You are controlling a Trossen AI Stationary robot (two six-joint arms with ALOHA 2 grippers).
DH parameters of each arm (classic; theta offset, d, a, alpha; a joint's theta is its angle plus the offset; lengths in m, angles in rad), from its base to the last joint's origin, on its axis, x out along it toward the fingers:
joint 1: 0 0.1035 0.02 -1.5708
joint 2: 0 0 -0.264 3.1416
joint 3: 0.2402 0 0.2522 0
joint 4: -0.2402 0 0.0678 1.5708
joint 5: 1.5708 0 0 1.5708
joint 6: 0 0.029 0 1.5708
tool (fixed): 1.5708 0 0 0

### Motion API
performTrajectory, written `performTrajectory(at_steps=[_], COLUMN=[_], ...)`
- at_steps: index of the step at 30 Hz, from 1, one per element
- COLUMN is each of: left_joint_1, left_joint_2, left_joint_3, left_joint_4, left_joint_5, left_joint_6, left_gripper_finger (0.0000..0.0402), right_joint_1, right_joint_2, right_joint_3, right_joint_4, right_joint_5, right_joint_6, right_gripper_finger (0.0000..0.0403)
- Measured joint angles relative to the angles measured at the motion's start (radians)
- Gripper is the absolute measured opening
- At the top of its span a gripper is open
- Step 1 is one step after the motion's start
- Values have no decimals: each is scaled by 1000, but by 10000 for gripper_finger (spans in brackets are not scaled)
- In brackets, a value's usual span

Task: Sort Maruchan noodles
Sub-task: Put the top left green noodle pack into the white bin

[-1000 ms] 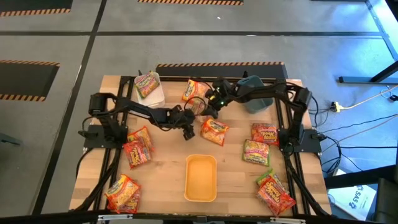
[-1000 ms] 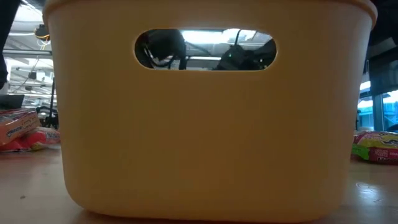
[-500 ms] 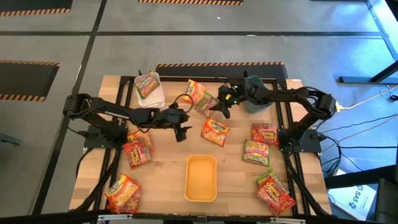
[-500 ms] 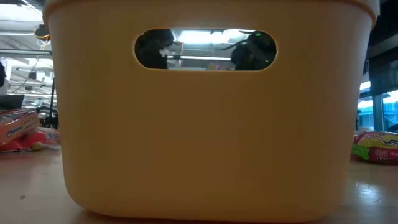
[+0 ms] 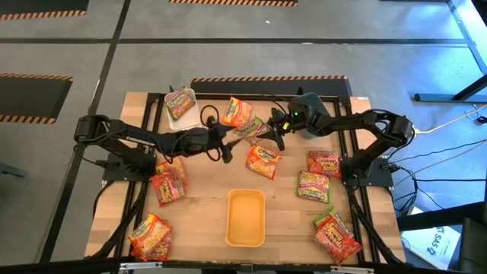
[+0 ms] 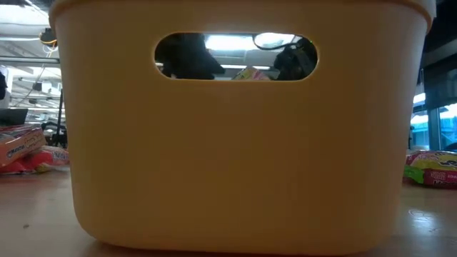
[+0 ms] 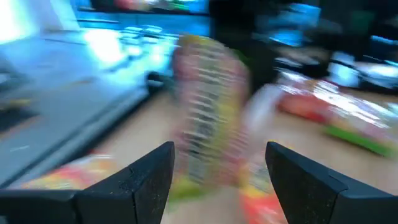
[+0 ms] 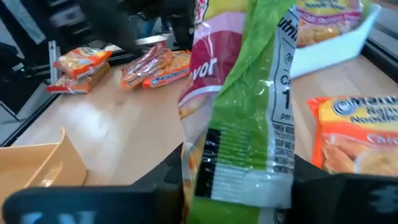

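My right gripper [image 5: 268, 131] is shut on a green-pink Maruchan packet [image 8: 242, 93], held above the table's far middle. My left gripper [image 5: 226, 148] hovers open just left of it with nothing between its fingers [image 7: 149, 180]; the same packet [image 7: 211, 106] shows blurred ahead of it. An orange packet [image 5: 236, 113] lies flat beside the held one, and another [image 5: 262, 160] lies nearer. The white bin [image 5: 192, 118] at the far left holds a green-pink packet [image 5: 179, 103]. The yellow bin [image 5: 246, 217] stands near the front edge, and the blue bin [image 5: 312, 122] sits under my right arm. My right gripper pinches the green-pink packet by one short end [image 8: 239, 177] between its two fingers. The fingers come nearly level from the table's right. The packet stands up from the fingers, lifted clear of the table and crumpled at the grip.
Loose packets lie at the right [image 5: 323, 162] [image 5: 313, 185], at the near right corner [image 5: 335, 232], and on the left [image 5: 167, 183] [image 5: 151, 236]. In the low view the yellow bin's wall [image 6: 243, 157] fills the frame, and the arms show only through its handle slot.
My right gripper has lifted the green-pink packet off the table, drawn back toward the right and rolled, so the packet now stands on end. My left gripper has risen, tipped up from pointing down to nearly level, and stayed open.
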Motion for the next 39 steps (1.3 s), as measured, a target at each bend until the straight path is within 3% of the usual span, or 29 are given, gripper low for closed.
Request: performTrajectory(at_steps=[7, 14, 21, 26, 35, 39], left_joint_1=[-7, 1, -7, -7, -8, -7], left_joint_2=[0, 0, 13, 13, 22, 22], left_joint_3=[60, 120, 120, 120, 120, 120], left_joint_4=[-37, -283, -333, -295, -281, -286], left_joint_5=[93, 305, 306, 306, 326, 326], left_joint_6=[-11, -106, -119, -120, -96, -81], left_gripper_finger=[279, 313, 306, 277, 170, 144], right_joint_1=[125, 202, 241, 247, 247, 247], right_joint_2=[0, 0, 0, 1, 2, 2], right_joint_3=[0, 33, 84, 97, 97, 96], right_joint_4=[-5, -3, 2, -10, -27, -27], right_joint_5=[46, 147, 148, 156, 174, 219], right_joint_6=[-79, -132, -128, -128, -116, -86], right_gripper_finger=[105, 103, 102, 110, 122, 125])
